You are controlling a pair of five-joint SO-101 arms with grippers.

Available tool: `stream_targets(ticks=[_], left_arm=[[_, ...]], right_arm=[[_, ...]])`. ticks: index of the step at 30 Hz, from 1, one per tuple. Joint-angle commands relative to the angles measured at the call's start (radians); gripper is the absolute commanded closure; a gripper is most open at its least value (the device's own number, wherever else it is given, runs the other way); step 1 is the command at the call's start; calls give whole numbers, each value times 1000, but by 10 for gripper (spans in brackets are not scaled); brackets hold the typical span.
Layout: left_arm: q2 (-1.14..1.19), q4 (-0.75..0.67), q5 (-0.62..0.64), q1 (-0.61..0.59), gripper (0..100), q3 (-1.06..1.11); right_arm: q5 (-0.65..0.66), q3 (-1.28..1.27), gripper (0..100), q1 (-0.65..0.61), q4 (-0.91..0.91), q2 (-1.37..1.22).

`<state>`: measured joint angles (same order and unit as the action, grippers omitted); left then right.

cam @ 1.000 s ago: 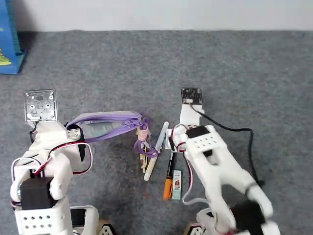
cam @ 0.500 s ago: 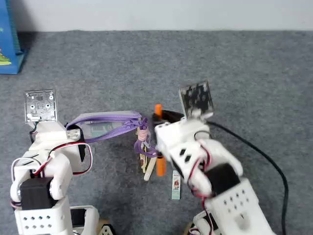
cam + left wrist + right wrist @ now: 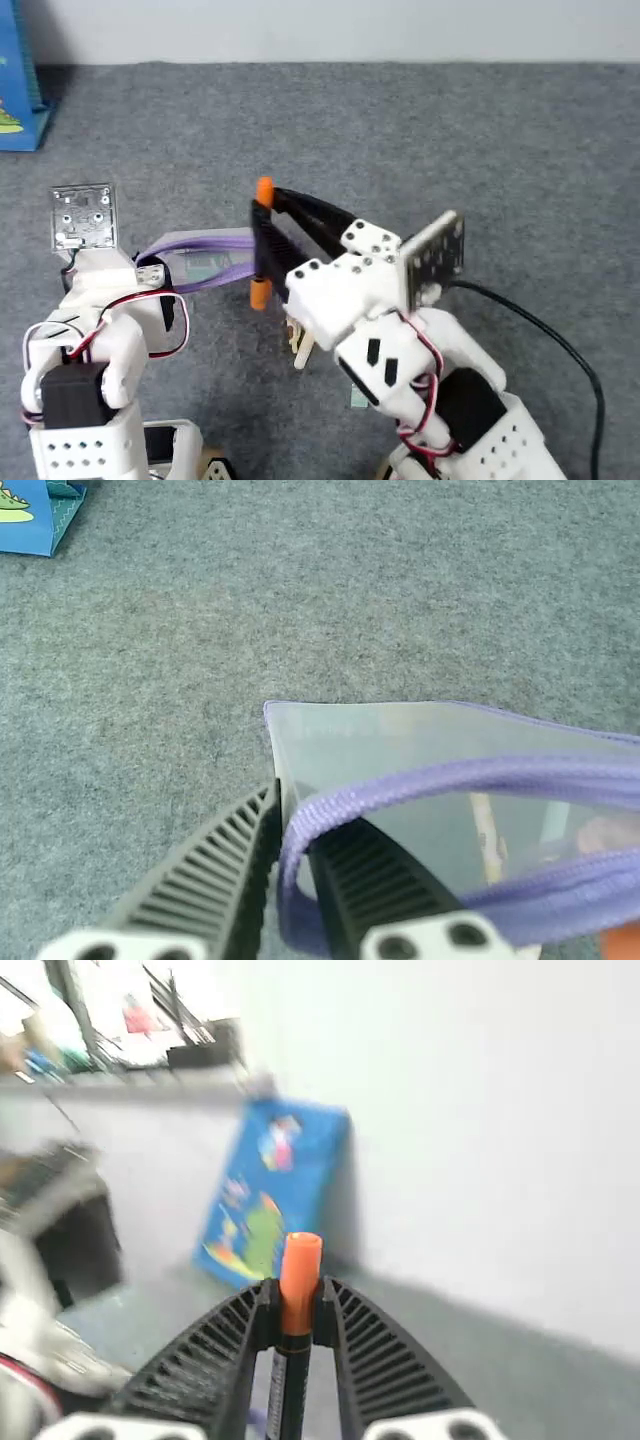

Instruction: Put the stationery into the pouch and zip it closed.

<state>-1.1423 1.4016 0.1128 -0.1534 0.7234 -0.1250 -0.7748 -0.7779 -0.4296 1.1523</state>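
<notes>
claw point(image 3: 297, 1291) clamping orange-capped pen point(image 3: 300, 1256), blue box point(image 3: 270, 1195) — perhaps

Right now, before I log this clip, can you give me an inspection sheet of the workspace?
Surface: grey mat, flat.
Job's things: purple pouch held up by the left gripper, mouth open; orange-capped marker lifted by the pouch's mouth; a pale stick and a small item lie on the mat, partly hidden under the right arm.
Clutter: blue box at the far corner.
Grippers: left gripper shut on the pouch's edge; right gripper shut on the marker.
Cables: black cable trails across the mat beside the right arm.
Surroundings: white wall behind the mat.
</notes>
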Motion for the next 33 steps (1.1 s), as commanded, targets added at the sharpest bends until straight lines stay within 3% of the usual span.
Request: stream_targets(ticks=[1,11,22,25,29,33], left_arm=[[0,2,6,3,989,-27],[0,3,6,3,989,-27],[0,5,6,3,989,-27],[0,5,6,3,989,-27],[0,5,6,2,989,-27],[0,5,6,2,989,-27]], right_arm=[[46,60,991,-59,131,15],[147,29,991,-76,406,-134],[313,-287,991,-56,630,-173],[319,-296,984,-61,601,-170],[315,-259,861,-61,453,-99],[170,-163,798,-28,220,-18]])
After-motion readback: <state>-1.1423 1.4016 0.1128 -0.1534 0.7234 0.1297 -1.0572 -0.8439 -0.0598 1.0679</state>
